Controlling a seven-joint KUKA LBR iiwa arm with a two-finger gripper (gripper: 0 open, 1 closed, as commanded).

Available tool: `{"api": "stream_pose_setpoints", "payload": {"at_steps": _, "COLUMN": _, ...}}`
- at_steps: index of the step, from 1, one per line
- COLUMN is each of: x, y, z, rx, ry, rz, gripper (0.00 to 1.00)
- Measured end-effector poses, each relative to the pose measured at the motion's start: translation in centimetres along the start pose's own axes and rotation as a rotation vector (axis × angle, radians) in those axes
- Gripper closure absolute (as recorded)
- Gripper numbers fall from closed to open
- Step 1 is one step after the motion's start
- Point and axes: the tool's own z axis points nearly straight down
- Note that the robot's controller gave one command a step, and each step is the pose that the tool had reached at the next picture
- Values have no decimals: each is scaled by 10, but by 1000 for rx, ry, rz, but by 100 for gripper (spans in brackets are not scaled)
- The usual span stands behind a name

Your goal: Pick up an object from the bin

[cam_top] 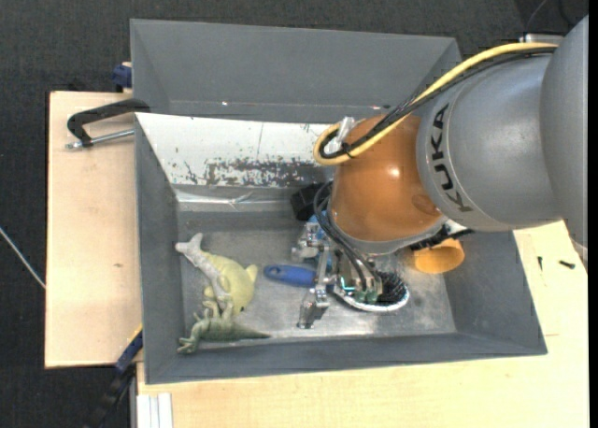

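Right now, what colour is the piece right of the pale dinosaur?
The piece is blue, in the camera view.

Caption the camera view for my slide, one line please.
The gripper low in the grey bin beside a blue-handled object, with a pale toy dinosaur and a green toy reptile nearby.

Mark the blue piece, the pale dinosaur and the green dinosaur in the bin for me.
blue piece [286,275], camera view, on its middle.
pale dinosaur [235,284], camera view, on its body.
green dinosaur [217,329], camera view, on its body.
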Motion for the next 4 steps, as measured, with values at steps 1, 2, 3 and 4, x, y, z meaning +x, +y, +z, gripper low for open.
{"api": "stream_pose_setpoints", "payload": {"at_steps": 1, "x": -1, "y": -5, "z": 48, "rx": 0, "ry": -4, "rz": 98, "gripper": 0}}
{"api": "stream_pose_setpoints", "payload": {"at_steps": 2, "x": -19, "y": -15, "z": 33, "rx": 0, "ry": -15, "rz": -227, "gripper": 0}}
{"api": "stream_pose_setpoints", "payload": {"at_steps": 3, "x": -18, "y": -14, "z": 33, "rx": -1, "ry": -14, "rz": -225, "gripper": 100}}
{"api": "stream_pose_setpoints", "payload": {"at_steps": 4, "x": -22, "y": 63, "z": -20, "rx": -4, "ry": -18, "rz": -287, "gripper": 100}}
